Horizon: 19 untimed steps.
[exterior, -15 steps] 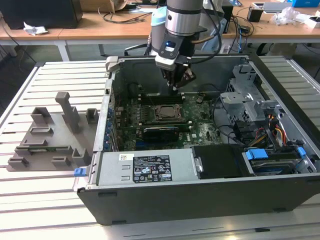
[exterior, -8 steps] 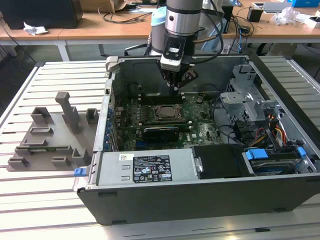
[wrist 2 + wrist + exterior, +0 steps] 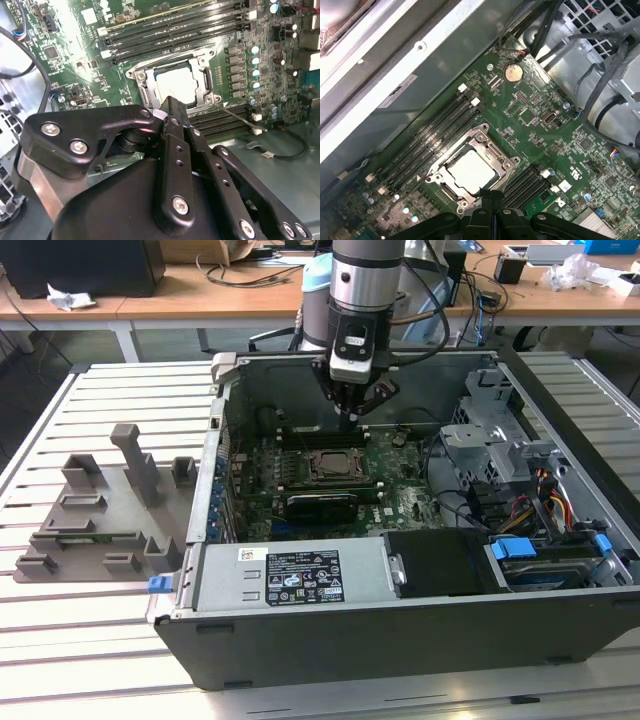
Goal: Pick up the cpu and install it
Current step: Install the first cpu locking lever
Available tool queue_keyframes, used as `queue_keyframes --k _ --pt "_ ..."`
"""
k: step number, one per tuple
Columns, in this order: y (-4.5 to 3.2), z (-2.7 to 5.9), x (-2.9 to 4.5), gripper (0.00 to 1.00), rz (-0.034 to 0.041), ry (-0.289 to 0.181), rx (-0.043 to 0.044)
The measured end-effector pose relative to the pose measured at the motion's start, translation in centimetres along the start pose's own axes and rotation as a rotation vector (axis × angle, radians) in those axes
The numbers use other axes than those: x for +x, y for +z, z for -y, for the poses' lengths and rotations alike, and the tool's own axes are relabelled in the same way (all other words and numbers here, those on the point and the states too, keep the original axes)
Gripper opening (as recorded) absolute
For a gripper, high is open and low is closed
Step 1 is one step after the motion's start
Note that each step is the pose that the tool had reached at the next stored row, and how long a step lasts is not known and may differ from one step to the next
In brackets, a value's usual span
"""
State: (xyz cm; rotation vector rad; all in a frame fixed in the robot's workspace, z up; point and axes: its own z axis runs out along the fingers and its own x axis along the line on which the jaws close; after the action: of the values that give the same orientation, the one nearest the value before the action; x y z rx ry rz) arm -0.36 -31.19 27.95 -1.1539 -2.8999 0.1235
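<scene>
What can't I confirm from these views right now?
- Near edge of the cpu: second wrist view, hidden by the gripper.
- Near corner of the socket frame: first wrist view, behind the gripper.
- How the cpu is seated: exterior view, too small.
- Slots of the tray: exterior view, too small.

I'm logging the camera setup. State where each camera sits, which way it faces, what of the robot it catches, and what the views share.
Exterior view: off the arm, raised, looking down into the open computer case; shows the arm's wrist and claw above the motherboard.
Second wrist view: on the wrist, looking along the claw's black links at the cpu in its socket.
First wrist view: on the wrist, facing the motherboard; the shut claw tips show near the cpu.
Shared: all three show the seated cpu.
</scene>
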Motion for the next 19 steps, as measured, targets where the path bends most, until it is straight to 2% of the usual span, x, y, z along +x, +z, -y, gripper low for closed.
queue_keyframes --k 19 --pt "0.00 0.00 0.00 0.11 0.0154 -0.191 -0.0024"
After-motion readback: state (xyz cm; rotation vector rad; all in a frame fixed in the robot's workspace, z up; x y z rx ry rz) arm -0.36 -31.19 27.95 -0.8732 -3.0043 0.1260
